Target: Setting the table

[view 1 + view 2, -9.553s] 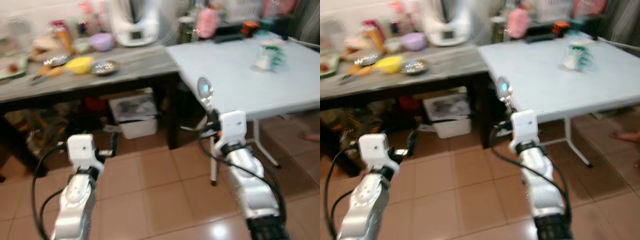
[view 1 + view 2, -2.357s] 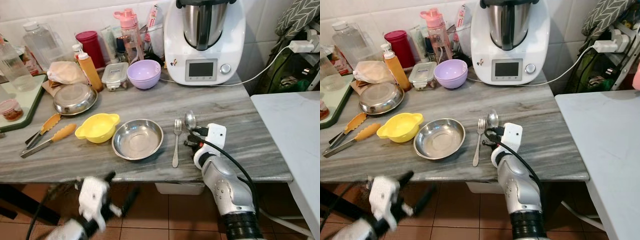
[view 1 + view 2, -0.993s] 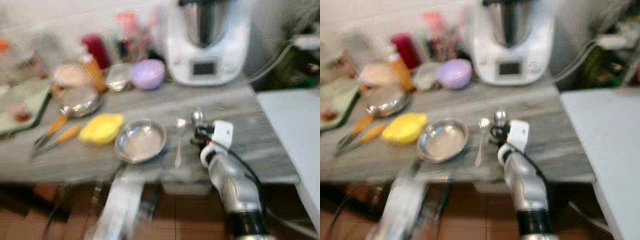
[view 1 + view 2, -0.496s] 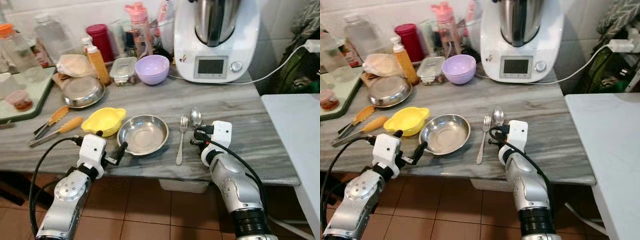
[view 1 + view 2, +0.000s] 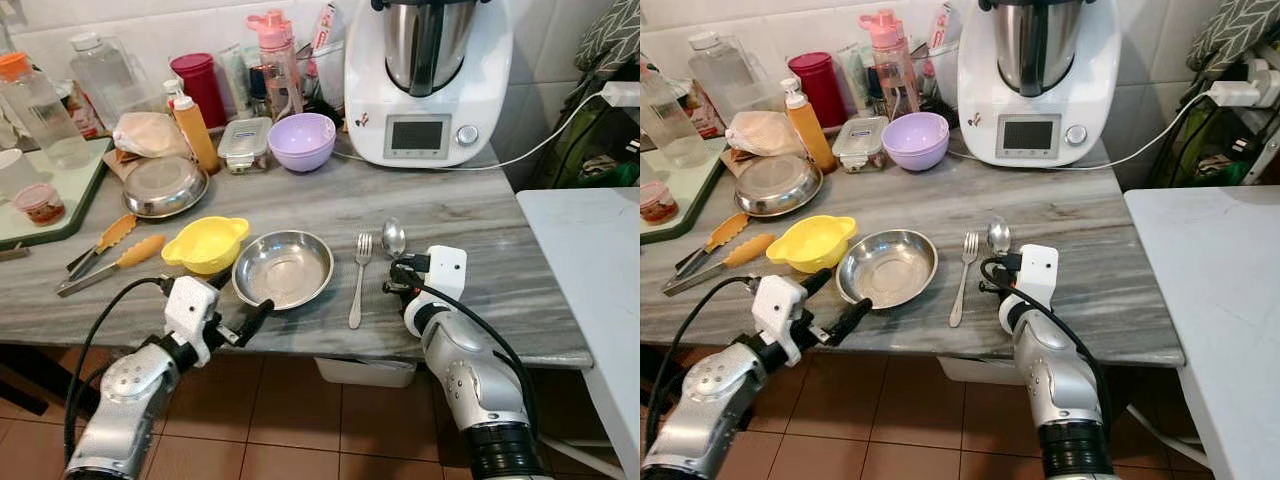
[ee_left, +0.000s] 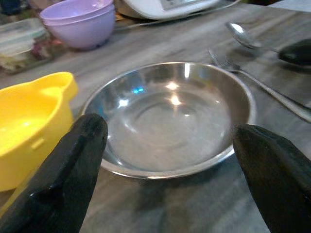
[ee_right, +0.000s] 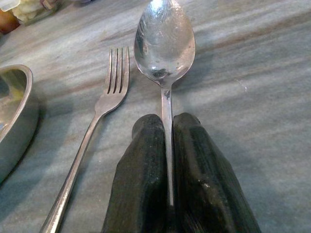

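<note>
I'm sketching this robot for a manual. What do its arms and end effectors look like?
Both arms are silver with rounded segments. Each wrist carries a white boxy housing, fed by looping black cables. The left end effector and right end effector each have two long, matte black fingers with rounded tips. The right arm has a black ribbed band lower down.

Two steel bowls (image 5: 283, 268), one fork (image 5: 357, 278), one spoon (image 5: 394, 237), perhaps three bottles (image 5: 278, 50)

The spoon (image 7: 164, 41), fork (image 7: 104, 102) and bowl (image 6: 167, 116) are shiny polished metal; the tabletop (image 5: 480, 215) is smooth, grey-veined stone; the yellow bowl (image 5: 205, 243) is glossy plastic.
</note>
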`<state>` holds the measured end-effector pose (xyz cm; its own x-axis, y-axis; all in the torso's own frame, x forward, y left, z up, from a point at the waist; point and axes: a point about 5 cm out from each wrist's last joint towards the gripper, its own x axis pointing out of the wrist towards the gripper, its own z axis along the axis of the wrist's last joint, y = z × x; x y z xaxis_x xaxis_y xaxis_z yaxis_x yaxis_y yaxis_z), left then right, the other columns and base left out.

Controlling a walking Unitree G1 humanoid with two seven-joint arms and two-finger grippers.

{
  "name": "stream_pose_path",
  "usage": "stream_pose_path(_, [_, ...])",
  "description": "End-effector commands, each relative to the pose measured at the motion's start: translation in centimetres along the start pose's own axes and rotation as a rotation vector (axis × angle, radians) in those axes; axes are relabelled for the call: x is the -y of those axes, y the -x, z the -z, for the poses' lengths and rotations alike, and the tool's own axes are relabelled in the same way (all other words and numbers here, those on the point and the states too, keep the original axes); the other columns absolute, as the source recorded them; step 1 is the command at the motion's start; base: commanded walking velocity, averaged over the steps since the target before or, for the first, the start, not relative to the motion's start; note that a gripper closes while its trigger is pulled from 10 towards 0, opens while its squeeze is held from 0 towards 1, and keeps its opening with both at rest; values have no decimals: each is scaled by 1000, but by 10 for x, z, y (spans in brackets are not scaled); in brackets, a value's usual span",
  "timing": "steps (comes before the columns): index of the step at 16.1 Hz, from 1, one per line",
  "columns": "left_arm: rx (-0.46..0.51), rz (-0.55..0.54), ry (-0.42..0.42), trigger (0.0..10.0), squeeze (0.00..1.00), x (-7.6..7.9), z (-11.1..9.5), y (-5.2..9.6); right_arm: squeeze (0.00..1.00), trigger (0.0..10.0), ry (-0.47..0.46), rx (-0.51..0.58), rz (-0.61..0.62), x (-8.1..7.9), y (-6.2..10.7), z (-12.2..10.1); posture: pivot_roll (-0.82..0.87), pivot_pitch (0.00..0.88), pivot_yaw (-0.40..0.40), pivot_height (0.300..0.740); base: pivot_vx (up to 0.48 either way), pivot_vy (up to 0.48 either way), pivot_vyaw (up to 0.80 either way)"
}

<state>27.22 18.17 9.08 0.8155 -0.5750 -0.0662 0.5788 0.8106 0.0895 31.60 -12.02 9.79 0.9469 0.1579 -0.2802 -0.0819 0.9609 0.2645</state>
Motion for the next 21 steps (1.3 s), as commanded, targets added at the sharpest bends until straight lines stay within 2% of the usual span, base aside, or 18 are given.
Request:
stream_pose_path(1, [6,37,8,10000,0,-1,-1,2,0,10000,-18,-48,-4,-3,-2,10,-200,47,123,740,0,0,0])
stream_pose_path(3, [39,102,82,10000,0,3,-8,1,0,10000,-24,-46,-1,-1,-3,8,-204,46,122,740,0,0,0])
stream_pose_path(4, [47,128,48,10000,0,4,-11,1,0,10000,-29,-47,1,0,-3,8,-204,46,122,740,0,0,0])
stream_pose_path(6, [54,161,53,10000,0,5,-15,-1,0,10000,-40,-56,-5,-1,-4,8,-205,43,117,740,0,0,0])
stream_pose_path(9, [44,232,65,10000,0,13,-16,-1,0,10000,-69,-65,-12,-4,-6,8,-209,40,117,740,0,0,0])
stream_pose_path(13, [20,273,59,10000,0,22,-12,1,0,10000,-89,-70,-27,-10,-6,8,-215,45,125,740,0,0,0])
stream_pose_path(14, [18,279,58,10000,0,24,-12,1,718,10000,-93,-74,-32,-11,-5,9,-213,45,124,740,0,0,0])
stream_pose_path(15, [15,287,57,10000,0,24,-12,1,1000,10000,-89,-84,-37,-12,-4,12,-214,46,126,740,0,0,0])
stream_pose_path(21, [8,273,56,10000,0,21,-14,-1,1000,10000,-73,-90,-37,-10,-1,16,-221,41,131,740,0,0,0])
